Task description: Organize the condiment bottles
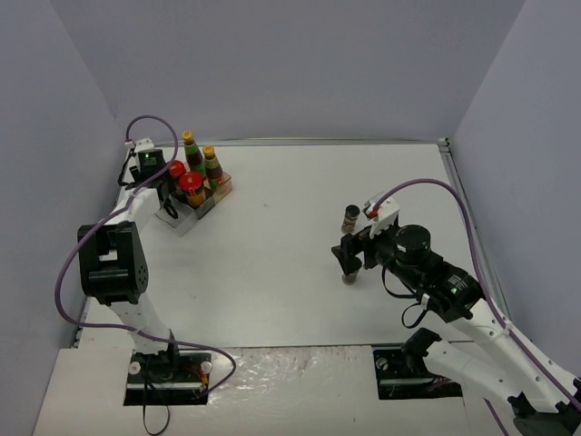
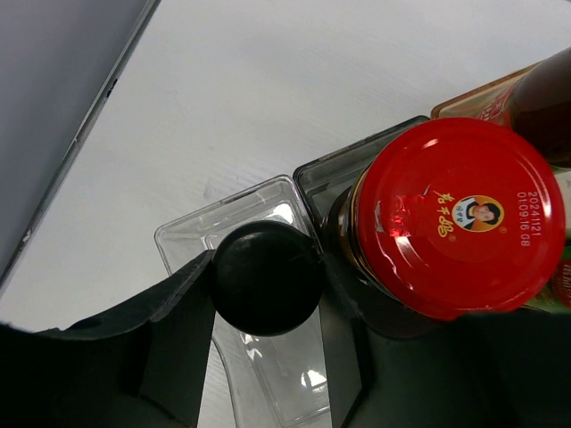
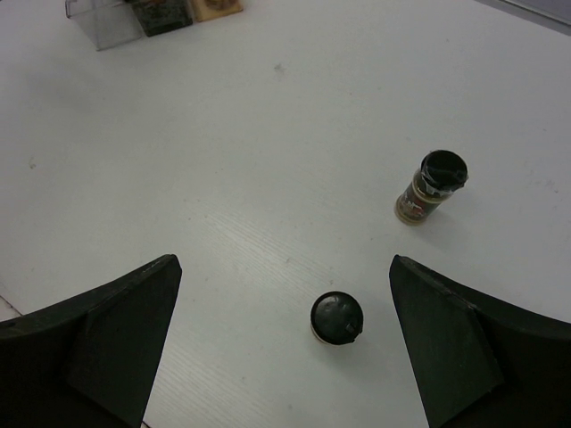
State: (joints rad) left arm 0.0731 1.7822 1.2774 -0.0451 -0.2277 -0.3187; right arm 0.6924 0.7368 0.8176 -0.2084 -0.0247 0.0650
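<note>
Currently left gripper [image 2: 266, 272] clamped on black-capped spice jar [image 2: 268, 292], fingers [image 2: 178, 339] pressed to both sides of cap. Jar sits over clear front compartment of stepped rack [image 2: 183, 239]; whether seated, cannot tell. Red-lidded jar [image 2: 459, 214] just beside on next step. Yellow-capped sauce bottles [image 1: 189, 148] at rack's back. Right gripper [image 3: 285, 267] spread wide, holding nothing. Second spice jar [image 3: 338, 318] upright on table [image 3: 268, 134] below its fingers, untouched. Third spice jar [image 3: 430, 185] near, apart.

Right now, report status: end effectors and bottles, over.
Left end effector shut on black-capped spice jar at the clear rack; red-lidded jar close beside it. Right end effector open above a second spice jar on the table; third jar stands apart.
</note>
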